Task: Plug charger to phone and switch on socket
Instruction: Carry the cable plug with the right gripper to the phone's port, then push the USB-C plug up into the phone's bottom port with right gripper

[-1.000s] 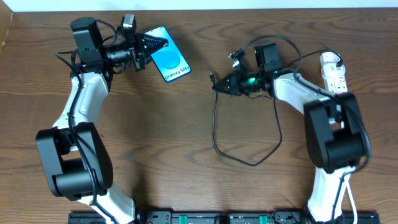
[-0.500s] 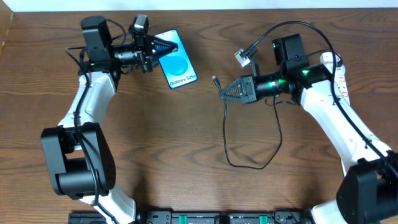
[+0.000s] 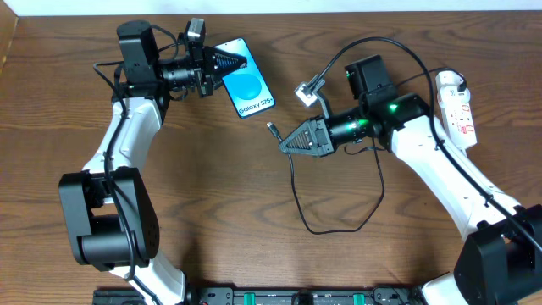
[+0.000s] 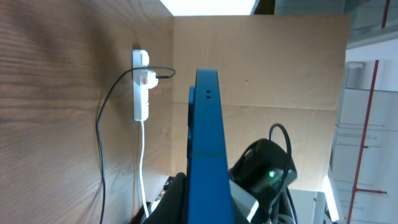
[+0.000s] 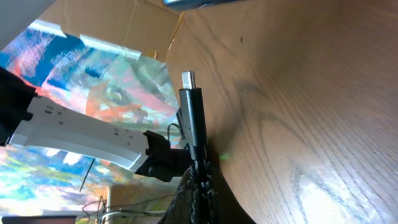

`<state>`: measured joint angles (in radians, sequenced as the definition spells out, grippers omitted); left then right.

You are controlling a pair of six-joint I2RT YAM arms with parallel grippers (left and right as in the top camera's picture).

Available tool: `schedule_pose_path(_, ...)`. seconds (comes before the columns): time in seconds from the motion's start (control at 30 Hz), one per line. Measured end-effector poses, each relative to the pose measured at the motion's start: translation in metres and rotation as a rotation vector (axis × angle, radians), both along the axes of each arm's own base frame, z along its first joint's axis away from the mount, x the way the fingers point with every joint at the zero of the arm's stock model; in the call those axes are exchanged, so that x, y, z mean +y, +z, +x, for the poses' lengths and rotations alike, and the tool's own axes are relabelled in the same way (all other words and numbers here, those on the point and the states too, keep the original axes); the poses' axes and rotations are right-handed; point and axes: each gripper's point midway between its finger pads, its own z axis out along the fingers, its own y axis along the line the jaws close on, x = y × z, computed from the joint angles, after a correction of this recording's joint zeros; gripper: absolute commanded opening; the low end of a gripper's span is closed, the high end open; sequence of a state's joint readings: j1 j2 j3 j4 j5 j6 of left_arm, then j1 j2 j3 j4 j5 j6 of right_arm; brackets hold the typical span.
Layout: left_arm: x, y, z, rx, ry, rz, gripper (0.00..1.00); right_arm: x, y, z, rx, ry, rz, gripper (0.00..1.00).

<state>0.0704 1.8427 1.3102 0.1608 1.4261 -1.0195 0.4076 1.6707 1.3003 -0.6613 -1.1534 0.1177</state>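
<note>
— What stands around your plug tip [image 3: 273,130]?
— The phone [image 3: 246,83] sits at its 11 o'clock, near but apart, pinched by the left gripper [image 3: 241,61]. You have only a narrow strip of bare table [image 3: 212,195] between them.
— And lower down?
— The charger [image 3: 339,223] loops on the wood at 5 o'clock from the right gripper [image 3: 284,146]. From 7 to 9 o'clock of that loop you have open wood. The socket [image 3: 455,106] lies at 3 o'clock, just beside your right arm [image 3: 440,165].

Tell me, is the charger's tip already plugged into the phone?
No, the charger tip, held in the right claw, hangs apart from the phone, a visible gap between them.
</note>
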Motion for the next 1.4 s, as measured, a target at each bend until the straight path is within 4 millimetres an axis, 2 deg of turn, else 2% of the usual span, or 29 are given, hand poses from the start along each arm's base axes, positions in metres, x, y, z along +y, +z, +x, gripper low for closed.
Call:
schedule_pose_path(0.4,-0.005,0.002,0.004,-0.020,0.014,0.010,0.07,0.008,0.012,0.014,-0.019,-0.035,0.042,0.01)
schedule_pose_path(0.6,-0.014,0.030,0.012,-0.178,0.014,-0.004,0.07,0.011,0.013,0.021,0.050,-0.078,0.039,0.01)
schedule_pose_path(0.7,-0.014,0.039,0.013,-0.195,0.020,-0.018,0.07,0.011,0.013,0.024,0.072,-0.099,0.033,0.01)
schedule_pose_path(0.97,-0.014,0.040,0.015,-0.141,0.035,-0.034,0.07,0.013,0.020,0.033,0.057,-0.121,0.055,0.01)
schedule_pose_path(1.2,-0.014,0.040,0.016,-0.132,0.039,-0.036,0.07,0.000,0.021,0.047,0.058,-0.169,0.060,0.01)
schedule_pose_path(1.4,-0.014,0.040,0.016,-0.131,0.039,-0.036,0.07,0.000,0.026,0.048,0.041,-0.160,0.082,0.01)
